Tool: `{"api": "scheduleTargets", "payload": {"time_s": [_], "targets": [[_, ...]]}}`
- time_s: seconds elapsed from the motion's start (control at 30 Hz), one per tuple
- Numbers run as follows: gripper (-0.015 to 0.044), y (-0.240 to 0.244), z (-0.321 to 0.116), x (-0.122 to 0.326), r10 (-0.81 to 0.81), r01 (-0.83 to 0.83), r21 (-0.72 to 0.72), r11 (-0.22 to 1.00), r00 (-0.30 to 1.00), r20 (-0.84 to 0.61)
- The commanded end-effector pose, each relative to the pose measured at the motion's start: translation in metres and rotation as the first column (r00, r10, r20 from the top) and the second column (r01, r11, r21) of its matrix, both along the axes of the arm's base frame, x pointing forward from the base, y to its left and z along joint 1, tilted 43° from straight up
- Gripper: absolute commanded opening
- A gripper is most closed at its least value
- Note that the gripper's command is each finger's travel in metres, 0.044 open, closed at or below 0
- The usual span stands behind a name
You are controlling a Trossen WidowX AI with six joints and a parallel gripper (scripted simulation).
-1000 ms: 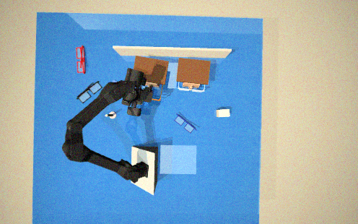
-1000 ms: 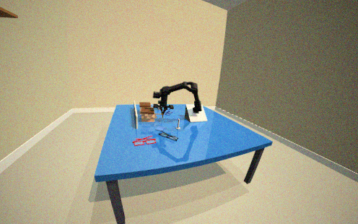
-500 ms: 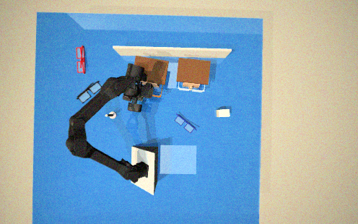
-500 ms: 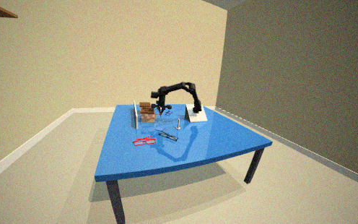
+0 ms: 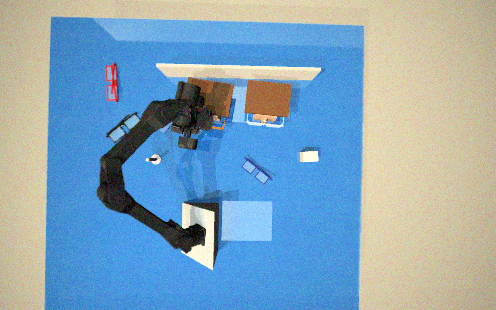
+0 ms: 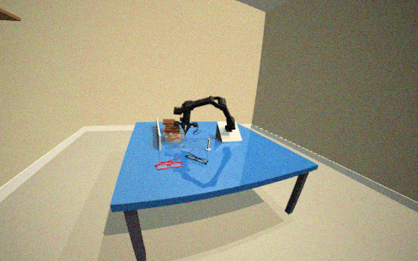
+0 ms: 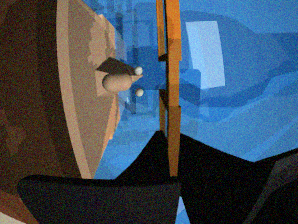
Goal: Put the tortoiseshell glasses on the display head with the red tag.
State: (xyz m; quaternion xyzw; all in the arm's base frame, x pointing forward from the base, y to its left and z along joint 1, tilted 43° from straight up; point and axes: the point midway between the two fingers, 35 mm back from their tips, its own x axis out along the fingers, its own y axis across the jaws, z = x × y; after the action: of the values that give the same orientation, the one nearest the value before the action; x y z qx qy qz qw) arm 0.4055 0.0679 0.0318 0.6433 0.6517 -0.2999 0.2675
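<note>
The tortoiseshell glasses [image 5: 219,128] [image 7: 173,75], orange-brown, are held by one end in my gripper [image 7: 164,136], which is shut on them. They are in front of the left head [image 5: 216,95] [image 6: 173,137] [image 7: 85,100]. In the wrist view the nose [image 7: 118,83] points at the bridge, and its tip is close to the two pale nose pads [image 7: 139,71]. The front still appears some way out from the face. The temples' ends and ears are hidden. The right head [image 5: 268,97] has a white frame [image 5: 265,126] at its face. I cannot see a red tag on either head.
A cream panel [image 5: 238,71] [image 6: 158,135] stands behind the heads. Red glasses [image 5: 112,84] [image 6: 168,164], black glasses [image 5: 110,134] [image 6: 196,158] and blue glasses [image 5: 256,170] lie on the table. A small white stand [image 5: 156,159] [image 6: 208,145] and a white block [image 5: 309,156] are also there.
</note>
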Motion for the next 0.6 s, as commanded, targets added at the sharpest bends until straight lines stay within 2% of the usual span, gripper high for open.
{"api": "scheduleTargets", "payload": {"time_s": [0.0, 0.57], "targets": [[0.0, 0.0002, 0.0007, 0.0061, -0.003, 0.003, -0.003, 1.0, 1.0, 0.001], [0.0, 0.0016, -0.0005, 0.0094, -0.003, 0.003, -0.004, 1.0, 1.0, 0.001]]}}
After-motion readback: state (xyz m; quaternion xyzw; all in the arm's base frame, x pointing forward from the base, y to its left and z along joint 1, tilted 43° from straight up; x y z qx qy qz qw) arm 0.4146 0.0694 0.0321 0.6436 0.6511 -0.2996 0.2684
